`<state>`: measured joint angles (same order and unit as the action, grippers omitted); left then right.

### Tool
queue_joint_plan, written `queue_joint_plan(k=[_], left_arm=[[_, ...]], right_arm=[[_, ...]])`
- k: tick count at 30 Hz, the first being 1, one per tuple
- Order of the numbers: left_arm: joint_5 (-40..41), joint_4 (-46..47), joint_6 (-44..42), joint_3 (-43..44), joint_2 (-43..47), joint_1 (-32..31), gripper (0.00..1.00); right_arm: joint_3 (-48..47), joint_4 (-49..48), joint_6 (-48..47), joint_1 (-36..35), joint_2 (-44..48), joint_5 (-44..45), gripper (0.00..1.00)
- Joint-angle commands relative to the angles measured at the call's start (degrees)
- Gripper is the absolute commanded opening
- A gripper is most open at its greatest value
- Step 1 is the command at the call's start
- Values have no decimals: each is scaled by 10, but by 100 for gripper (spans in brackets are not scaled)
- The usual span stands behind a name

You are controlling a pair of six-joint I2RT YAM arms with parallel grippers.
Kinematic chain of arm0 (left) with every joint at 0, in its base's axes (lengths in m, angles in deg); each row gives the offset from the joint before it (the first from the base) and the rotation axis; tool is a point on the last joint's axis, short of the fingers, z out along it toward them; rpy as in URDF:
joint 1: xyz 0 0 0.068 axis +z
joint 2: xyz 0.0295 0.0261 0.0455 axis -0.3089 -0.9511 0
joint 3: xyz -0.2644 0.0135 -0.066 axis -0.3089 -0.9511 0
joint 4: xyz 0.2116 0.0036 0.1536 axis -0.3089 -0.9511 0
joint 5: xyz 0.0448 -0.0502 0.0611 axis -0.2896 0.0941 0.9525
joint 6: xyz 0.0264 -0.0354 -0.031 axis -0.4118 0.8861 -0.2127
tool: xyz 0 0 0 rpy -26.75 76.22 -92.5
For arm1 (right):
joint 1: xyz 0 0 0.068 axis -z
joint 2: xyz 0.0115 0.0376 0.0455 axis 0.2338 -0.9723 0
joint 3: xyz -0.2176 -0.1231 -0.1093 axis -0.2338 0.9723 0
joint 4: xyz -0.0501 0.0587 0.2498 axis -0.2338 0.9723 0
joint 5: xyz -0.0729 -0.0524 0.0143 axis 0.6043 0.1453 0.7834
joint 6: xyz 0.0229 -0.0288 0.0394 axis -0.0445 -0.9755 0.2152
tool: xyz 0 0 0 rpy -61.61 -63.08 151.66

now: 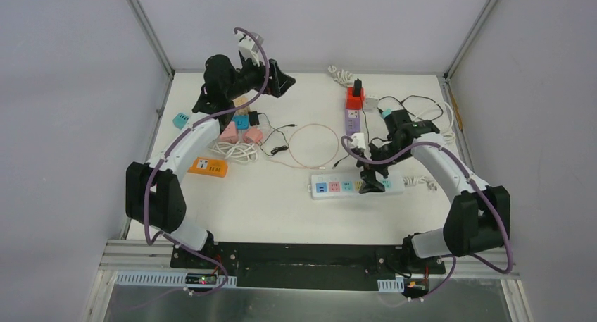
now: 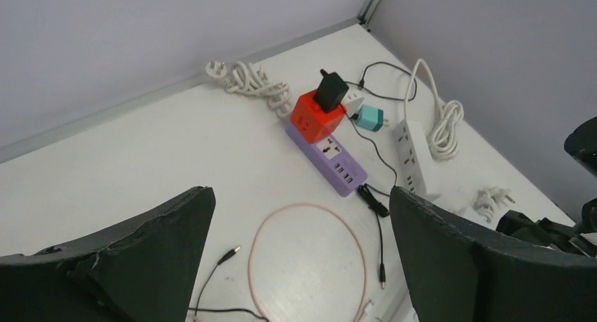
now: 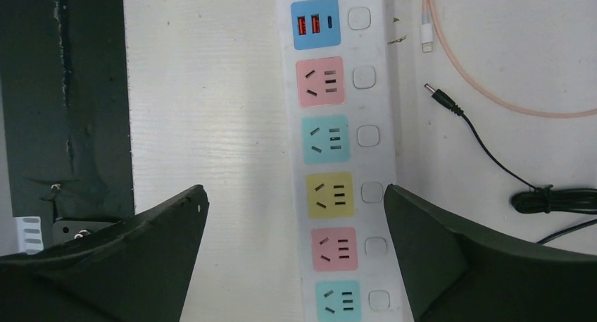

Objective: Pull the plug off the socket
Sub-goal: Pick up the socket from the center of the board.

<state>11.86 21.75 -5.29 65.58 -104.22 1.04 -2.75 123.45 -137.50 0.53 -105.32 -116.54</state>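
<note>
At the left of the worktop, note the left gripper raised clear of the surface, jaws spread wide and holding nothing. Nearer the arm bases, find a cluster of pink and teal adapters and an orange socket block; leave both alone. Toward the middle, pass over a loose pink cable loop. Near the far edge, right of centre, locate the black plug seated upright on top of a red socket cube, itself mounted on one end of a purple power strip. Expect a light, rigid, smooth-sided body with a firm fit; grip across its flat sides, low down, and pull straight up. Expect the cube to lift too unless braced. Slightly right and nearer the bases, note the right gripper hanging over a white power strip, jaws wide and empty. No bins or trays in view; treat every socket visible on that strip as vacant.
</note>
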Motion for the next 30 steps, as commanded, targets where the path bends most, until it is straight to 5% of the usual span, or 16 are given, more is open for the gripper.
queue_joint_plan(k=[1, 12, 30], left_arm=[[41, -22, -55, -19, 70, -7, 99], [91, -32, -83, -30, 66, -7, 99], [131, -54, -115, -39, 82, -6, 99]], right_arm=[[4, -102, 94, -57, -2, 96, 100], [-9, -186, 208, -202, -95, 267, 100], [4, -231, 227, -254, -166, 351, 99]])
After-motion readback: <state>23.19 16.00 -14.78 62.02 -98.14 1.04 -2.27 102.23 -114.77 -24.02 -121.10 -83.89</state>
